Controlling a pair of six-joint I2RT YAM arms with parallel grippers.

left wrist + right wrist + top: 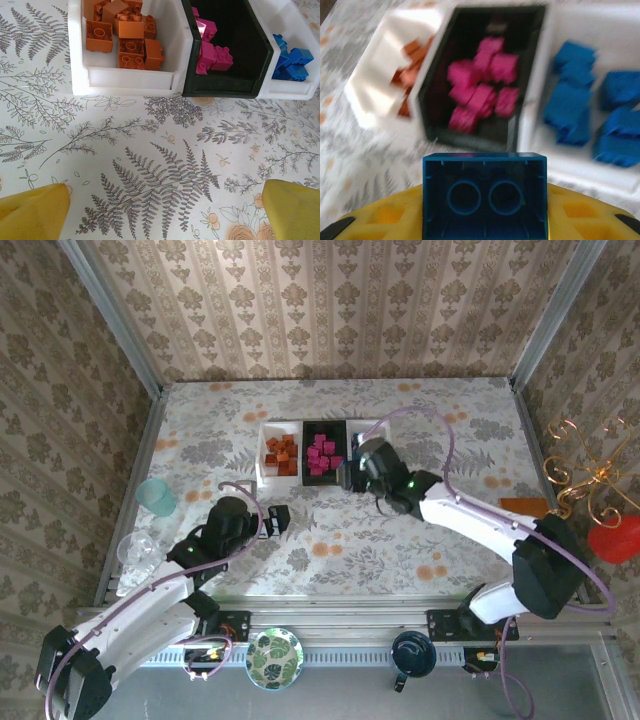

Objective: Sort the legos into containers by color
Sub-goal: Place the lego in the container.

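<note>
A blue brick (484,195) sits clamped in the right gripper (352,472), beside the containers (130,80) at the far middle of the fern-printed tabletop (330,550); damask walls (330,300) around. The left gripper (160,215), reaching forward, gapes wide.

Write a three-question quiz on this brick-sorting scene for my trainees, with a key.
1. True or false: the left gripper is shut on an orange brick.
2. Which colour is the brick held in the right gripper? A orange, B pink, C blue.
3. Which tray holds the pink bricks?

Key
1. False. Its fingers stand open with nothing between them, above the bare table.
2. C.
3. The black middle tray.
</note>
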